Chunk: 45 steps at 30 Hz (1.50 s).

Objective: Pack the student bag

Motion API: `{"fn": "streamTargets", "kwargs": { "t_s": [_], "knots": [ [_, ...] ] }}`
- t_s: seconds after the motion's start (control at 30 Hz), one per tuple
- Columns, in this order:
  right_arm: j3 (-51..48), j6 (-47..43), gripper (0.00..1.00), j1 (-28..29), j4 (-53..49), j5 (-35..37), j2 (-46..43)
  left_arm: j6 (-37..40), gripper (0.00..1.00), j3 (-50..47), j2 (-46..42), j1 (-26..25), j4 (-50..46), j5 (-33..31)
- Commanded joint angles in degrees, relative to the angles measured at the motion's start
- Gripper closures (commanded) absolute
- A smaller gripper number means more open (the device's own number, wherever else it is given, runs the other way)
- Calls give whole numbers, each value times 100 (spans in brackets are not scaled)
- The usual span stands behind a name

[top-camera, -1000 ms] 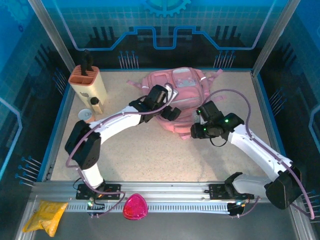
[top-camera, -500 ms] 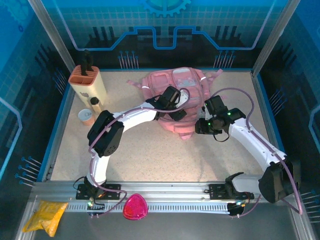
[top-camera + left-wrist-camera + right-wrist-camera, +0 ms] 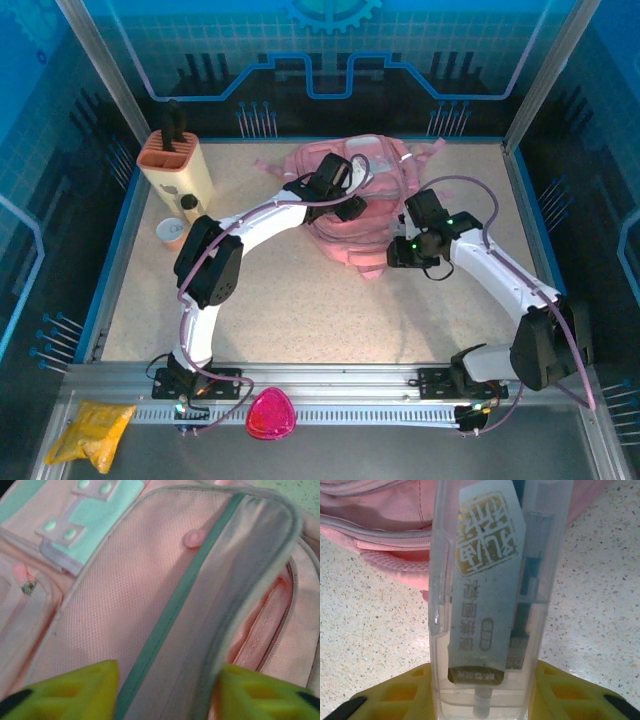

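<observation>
The student bag (image 3: 385,165) lies flat at the far middle of the table (image 3: 280,300), front panels up. The left gripper (image 3: 167,685) is down on it, its fingers (image 3: 75,690) set either side of a grey translucent flap (image 3: 240,580) with teal trim. It cannot be told whether they are pinching the flap or merely straddling it. Judged purpose: to lift the flap and keep a pocket mouth wide for loading. Beside the flap a pocket opening (image 3: 265,625) shows pink lining, and nothing can be seen inside it. The right gripper (image 3: 482,680) is clamped on the near end of a clear case (image 3: 490,580), both fingers pressed to its sides. The case points at the bag's near right edge, apparently aimed for insertion, and holds a printed card with a gold seal and a dark part that cannot be identified. At the far left, a beige holder (image 3: 178,170) with an orange top carries one dark upright item (image 3: 173,120).
</observation>
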Motion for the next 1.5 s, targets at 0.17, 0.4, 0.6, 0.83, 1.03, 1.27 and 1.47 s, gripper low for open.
{"fn": "streamTargets", "kwargs": {
  "t_s": [0.17,0.4,0.6,0.83,1.03,1.27,1.47],
  "knots": [
    [583,-15,61,-157,370,-209,439,38,81,81,124,53,172,-212],
    [866,280,61,-329,728,-321,852,-443,100,283,72,-125,-30,-353],
    [1432,296,61,-470,704,-196,1474,-1492,100,589,45,-419,-622,-475],
    [1584,295,59,-739,777,-206,1676,-3227,100,-18,-572,-715,-171,-370],
    [1815,332,58,-748,757,-277,2014,-4781,100,-146,-744,-901,-108,-306],
    [1862,550,44,-643,1097,-739,2216,-5348,100,-431,-815,-934,197,-252],
    [1286,614,30,-699,1472,-1137,1573,-5492,100,-515,-819,-832,84,-206]
  ]
}}
